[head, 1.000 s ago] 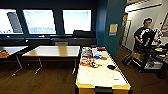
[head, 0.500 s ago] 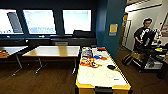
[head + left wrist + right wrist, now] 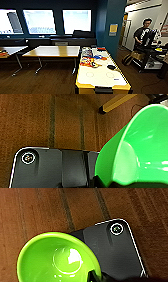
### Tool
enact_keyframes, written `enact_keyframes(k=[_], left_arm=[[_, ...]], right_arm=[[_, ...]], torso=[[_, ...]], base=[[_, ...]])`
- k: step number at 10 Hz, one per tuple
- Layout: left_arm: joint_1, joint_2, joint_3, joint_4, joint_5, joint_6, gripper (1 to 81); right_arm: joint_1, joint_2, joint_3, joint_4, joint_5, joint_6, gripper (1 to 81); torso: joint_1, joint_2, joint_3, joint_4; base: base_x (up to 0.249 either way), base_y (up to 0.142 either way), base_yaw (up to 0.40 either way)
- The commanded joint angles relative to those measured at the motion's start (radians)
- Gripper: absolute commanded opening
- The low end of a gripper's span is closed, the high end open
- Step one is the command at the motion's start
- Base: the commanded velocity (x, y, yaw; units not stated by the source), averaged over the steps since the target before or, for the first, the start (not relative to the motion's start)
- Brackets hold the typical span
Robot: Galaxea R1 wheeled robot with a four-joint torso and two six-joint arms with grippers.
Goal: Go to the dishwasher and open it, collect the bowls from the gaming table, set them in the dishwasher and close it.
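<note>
Both bowls look collected, so the step in hand is carrying them to the dishwasher; the large bowl (image 3: 140,151) fills the right of the left wrist frame, over wooden floor (image 3: 37,119), apparently gripped at its lower rim by the left tool, though how far that tool is open I cannot tell; the small bowl (image 3: 57,260) sits lower left in the right wrist frame, the right tool likewise unclear. The gaming table (image 3: 101,72) stands lower centre of the head frame; a person (image 3: 143,35) stands at the right. Next calls for driving off level, bowls upright.
</note>
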Motion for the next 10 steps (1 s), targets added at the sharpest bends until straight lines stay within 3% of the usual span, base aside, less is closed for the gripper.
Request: enact_keyframes(k=[1, 4, 8, 10], left_arm=[[-0.038, 0.017, -0.037, 0.054, -0.002, 0.007, 1.0], [0.019, 0.062, -0.146, 0.103, -0.042, 0.007, 1.0], [0.079, 0.131, -0.315, 0.134, -0.1, 0.007, 1.0], [0.093, 0.149, -0.35, 0.135, -0.113, 0.007, 1.0]], right_arm=[[0.004, 0.089, -0.133, -0.113, -0.044, -0.002, 1.0], [-0.028, 0.126, -0.189, -0.126, -0.03, -0.002, 1.0], [-0.041, 0.166, -0.242, -0.143, -0.031, -0.001, 1.0], [-0.044, 0.173, -0.261, -0.141, -0.03, 0.001, 1.0]], torso=[[0.001, 0.0, 0.0, 0.0], [0.001, 0.0, 0.0, 0.0], [0.001, -0.001, 0.001, 0.0], [0.001, -0.001, 0.001, 0.0]], base=[[0.0, 0.0, 0.0], [0.0, 0.0, 0.0], [0.0, 0.0, 0.0], [0.0, 0.0, 0.0]])
